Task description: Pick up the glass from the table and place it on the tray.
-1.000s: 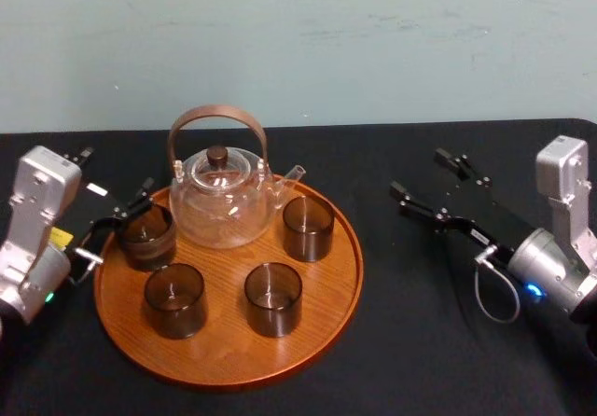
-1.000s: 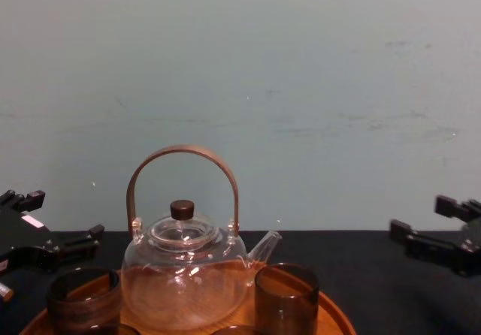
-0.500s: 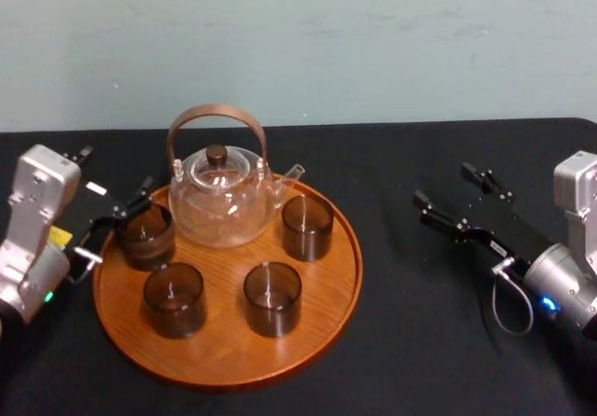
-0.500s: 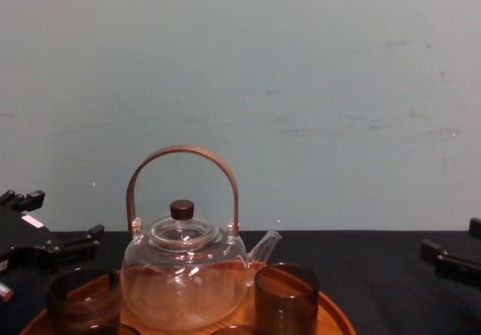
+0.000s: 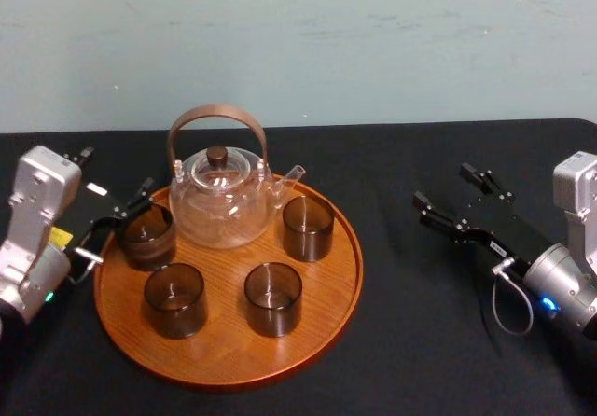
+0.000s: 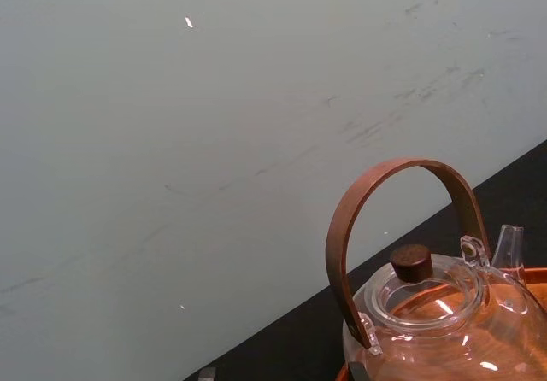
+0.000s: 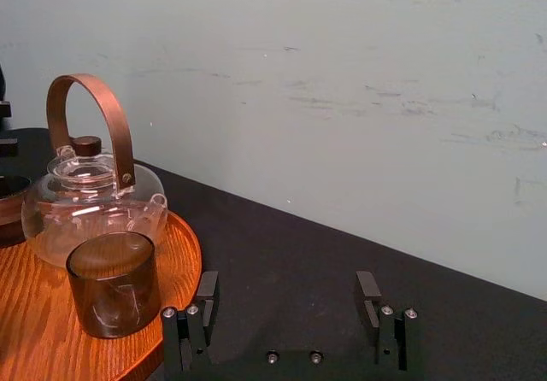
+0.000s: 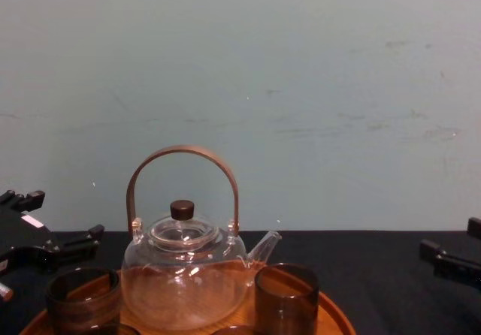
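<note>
Several dark smoky glasses stand upright on the round wooden tray (image 5: 224, 346) around a clear glass teapot (image 5: 221, 201). The far-left glass (image 5: 146, 236) sits at the tray's left rim. My left gripper (image 5: 114, 172) hangs open just behind and left of that glass, with nothing between its fingers; in the chest view the left gripper (image 8: 56, 218) is above the glass (image 8: 81, 297). My right gripper (image 5: 443, 185) is open and empty over the black table, well to the right of the tray. In the right wrist view the right gripper (image 7: 291, 308) has another glass (image 7: 111, 283) off to one side.
The teapot (image 8: 184, 271) has a tall brown hoop handle (image 8: 183, 155) rising above the glasses. The black tablecloth (image 5: 401, 341) is bare to the right of the tray. A pale blue-grey wall (image 5: 298, 43) closes the back of the table.
My right gripper has drawn back to the right, away from the tray, staying open. The left gripper, the glasses and the teapot have not moved.
</note>
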